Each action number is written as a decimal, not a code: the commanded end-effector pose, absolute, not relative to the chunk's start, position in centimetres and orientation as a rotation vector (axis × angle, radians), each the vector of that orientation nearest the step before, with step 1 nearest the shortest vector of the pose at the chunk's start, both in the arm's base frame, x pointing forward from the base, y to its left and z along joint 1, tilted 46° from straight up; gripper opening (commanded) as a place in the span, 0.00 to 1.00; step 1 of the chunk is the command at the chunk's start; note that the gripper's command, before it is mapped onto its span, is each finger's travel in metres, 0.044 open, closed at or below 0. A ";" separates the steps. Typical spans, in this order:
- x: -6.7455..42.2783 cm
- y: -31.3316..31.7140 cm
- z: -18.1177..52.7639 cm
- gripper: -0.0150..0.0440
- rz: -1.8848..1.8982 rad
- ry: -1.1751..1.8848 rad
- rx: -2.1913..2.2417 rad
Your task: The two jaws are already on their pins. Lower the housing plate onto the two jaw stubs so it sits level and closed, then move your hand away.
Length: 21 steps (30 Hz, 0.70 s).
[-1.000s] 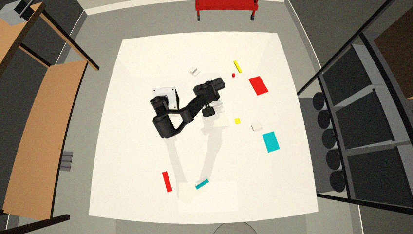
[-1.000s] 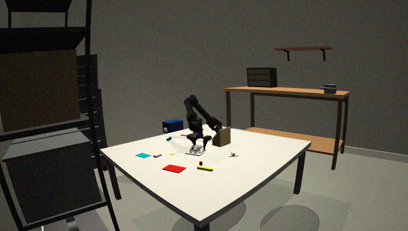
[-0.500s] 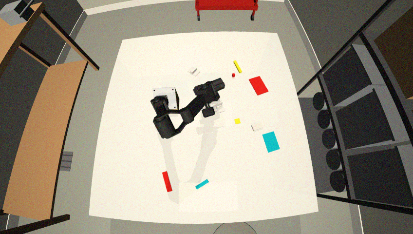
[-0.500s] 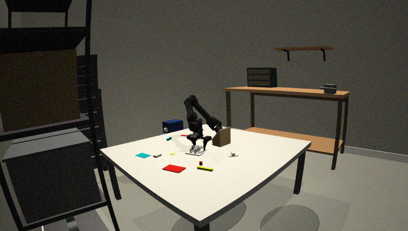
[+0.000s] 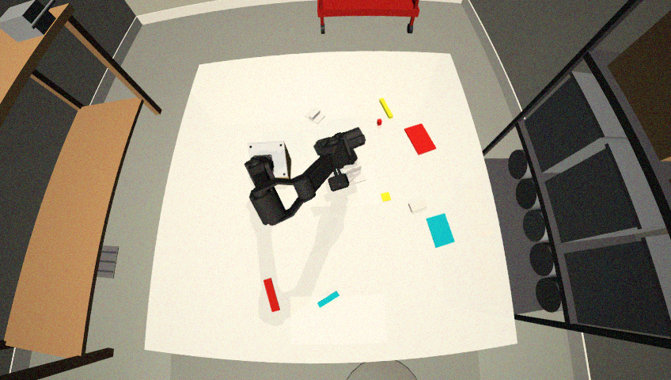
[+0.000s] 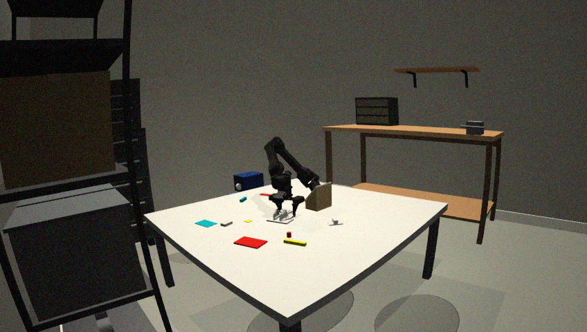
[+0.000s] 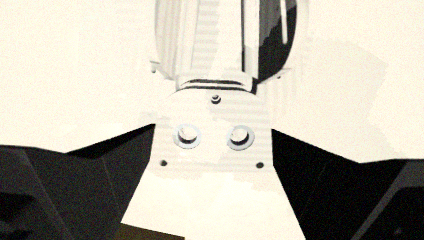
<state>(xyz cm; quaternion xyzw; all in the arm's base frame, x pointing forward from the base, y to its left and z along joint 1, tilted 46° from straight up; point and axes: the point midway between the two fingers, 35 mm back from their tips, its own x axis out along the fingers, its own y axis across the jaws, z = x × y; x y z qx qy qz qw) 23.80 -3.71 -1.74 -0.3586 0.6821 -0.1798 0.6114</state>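
Note:
My gripper (image 6: 287, 212) (image 7: 212, 132) points down and is shut on the white housing plate (image 7: 212, 156), with a dark finger against each side edge. The plate has two grey-ringed holes, and a pale round stub end (image 7: 188, 133) shows in the left one and another (image 7: 239, 134) in the right one. How far down the plate is, and whether it is level, cannot be told. The white jaw assembly (image 7: 177, 40) (image 6: 283, 215) extends beyond the plate's upper edge in the wrist view. The arm partly hides it in the top view.
A wooden block with a white top (image 5: 267, 147) (image 6: 319, 198) stands beside the arm. A small white part (image 5: 315, 115) (image 6: 335, 222) lies off to the side. A yellow square (image 5: 385, 196), grey block (image 5: 417, 205), red sheet (image 5: 419, 139) and cyan sheet (image 5: 440, 230) lie on the table (image 5: 211, 305).

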 end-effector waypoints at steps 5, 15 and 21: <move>23.7 -3.9 -1.9 0.85 -0.413 1.577 -0.838; 23.7 -4.1 -2.1 0.85 -0.413 1.577 -0.838; 23.7 -4.1 -2.1 0.85 -0.413 1.577 -0.838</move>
